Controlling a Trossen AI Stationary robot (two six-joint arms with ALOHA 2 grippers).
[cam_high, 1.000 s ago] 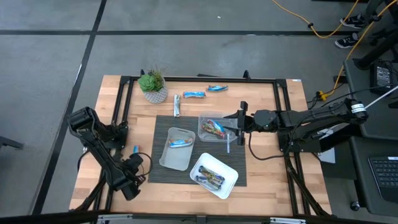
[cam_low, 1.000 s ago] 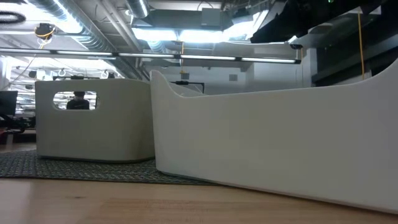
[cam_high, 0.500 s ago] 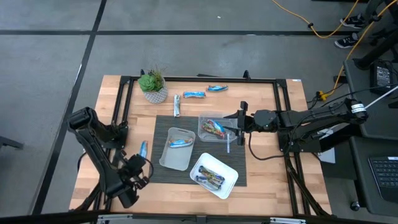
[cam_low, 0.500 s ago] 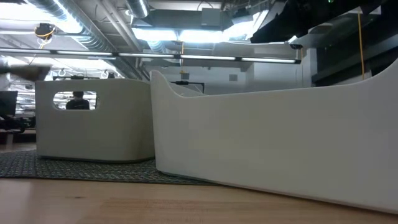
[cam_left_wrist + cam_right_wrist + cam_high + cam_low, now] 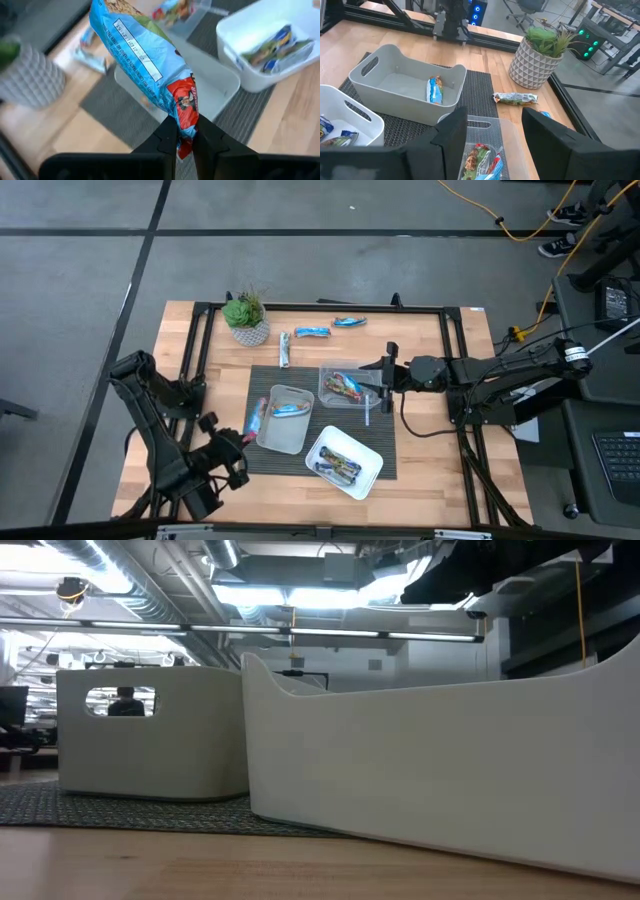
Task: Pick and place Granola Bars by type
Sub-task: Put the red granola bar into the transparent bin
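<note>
My left gripper is shut on a blue granola bar with a red end, just over the left rim of the grey tray. That tray holds one blue bar. My right gripper hovers open over the clear tray, which holds red-and-blue bars. The white tray holds dark blue bars. Three bars lie flat on the wood at the far side: a silver-green one and two blue ones. My left gripper pinches the blue bar by its red end between the two fingers, which lie across that end. The bar is lifted clear and sticks out past the fingertips, its long blue body free in the air over the grey tray's edge.
The three trays stand on a dark woven mat in the table's middle. A potted plant stands at the far left. A black frame runs round the table. In the low view the white tray's wall fills much of the picture's right side.
My left gripper has carried the blue bar from the wood at the mat's left toward the table's right, up to the grey tray's left rim, keeping it lifted and staying shut on it. My right arm has kept still.
</note>
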